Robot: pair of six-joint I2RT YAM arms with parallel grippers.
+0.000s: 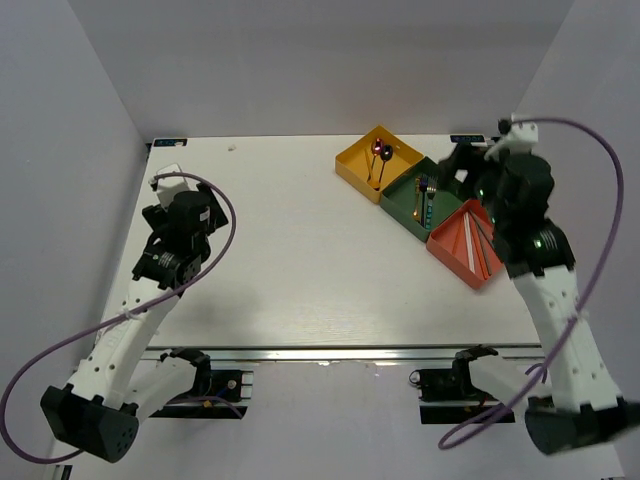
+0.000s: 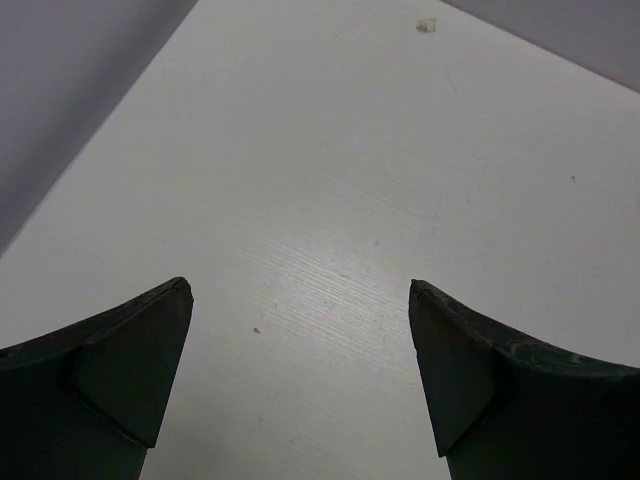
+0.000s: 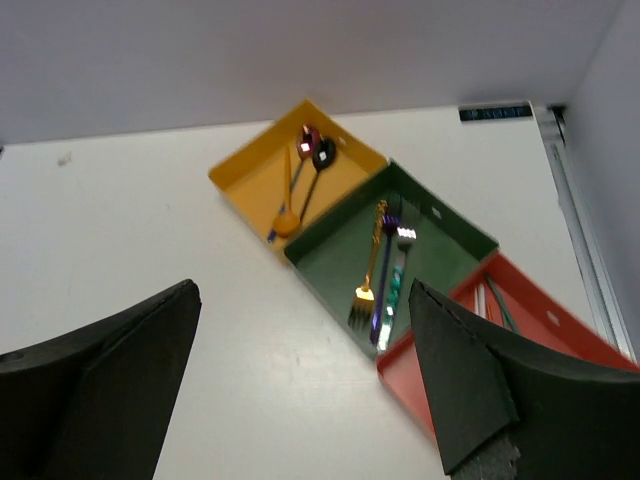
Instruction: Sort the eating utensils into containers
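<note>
Green tray (forks inside) below right pincer

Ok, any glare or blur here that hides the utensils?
Top external: glare strip along the table's near edge; utensils tiny but unblurred. Right wrist: bright glints on the forks and spoons, yet readable; the near fingers dark and soft. Left wrist: even light, only table and walls in view, fingers underexposed.

Robot lab cell: white table boxed by plain walls; left arm, right arm bolted (metal rail).
</note>
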